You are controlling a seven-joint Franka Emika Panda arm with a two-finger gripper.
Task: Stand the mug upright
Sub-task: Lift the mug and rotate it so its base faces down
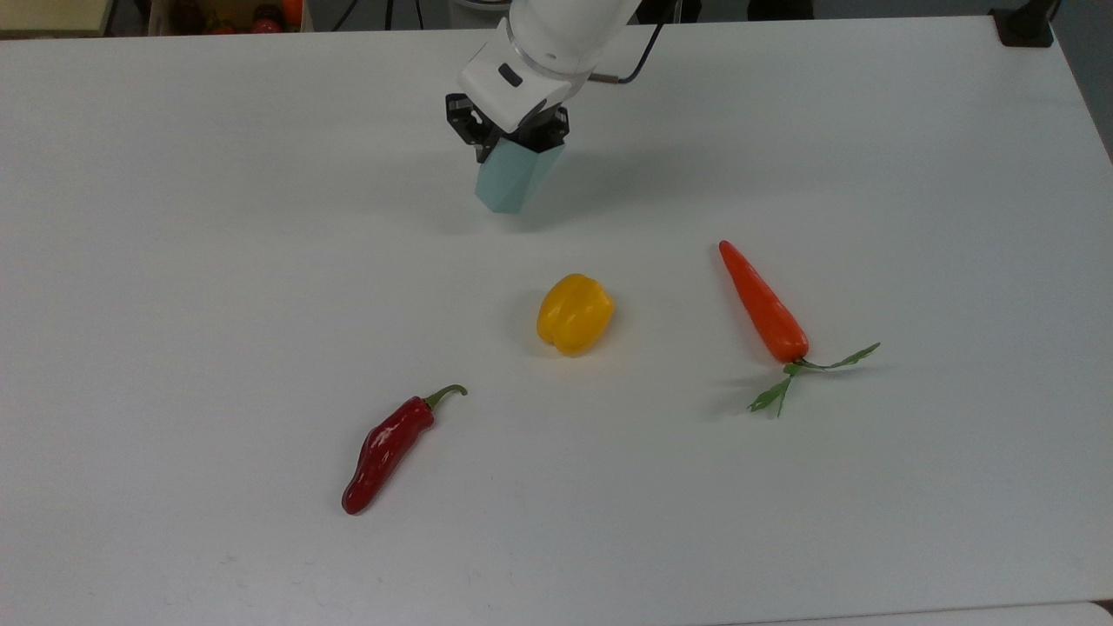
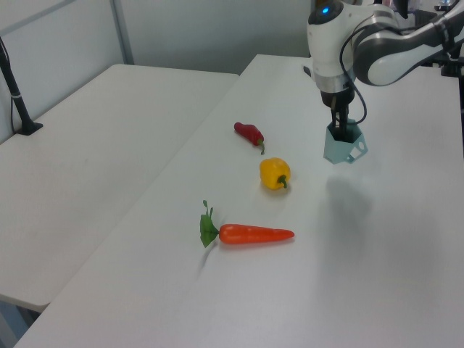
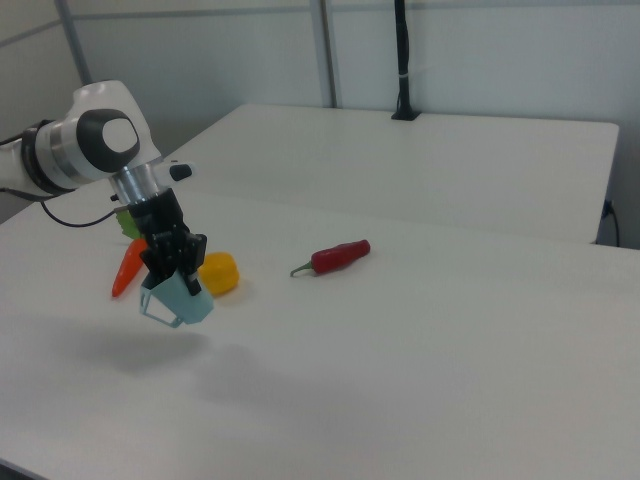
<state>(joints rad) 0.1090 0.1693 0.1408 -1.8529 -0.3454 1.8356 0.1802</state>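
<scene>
Here the gripper point(image 1: 513, 139) is clamped on the rim of the mug point(image 1: 513, 178), one finger inside the mouth in the left view, the cup hanging below the jaws clear of the table point(image 1: 217, 261), its shadow apart from it. The right view shows the mug point(image 3: 180, 298) tilted, handle loop toward the right view's left. The top view hides the mouth; yellow pepper point(image 1: 574, 313), carrot point(image 1: 763, 304) and red chili point(image 1: 385, 448) lie well apart
</scene>
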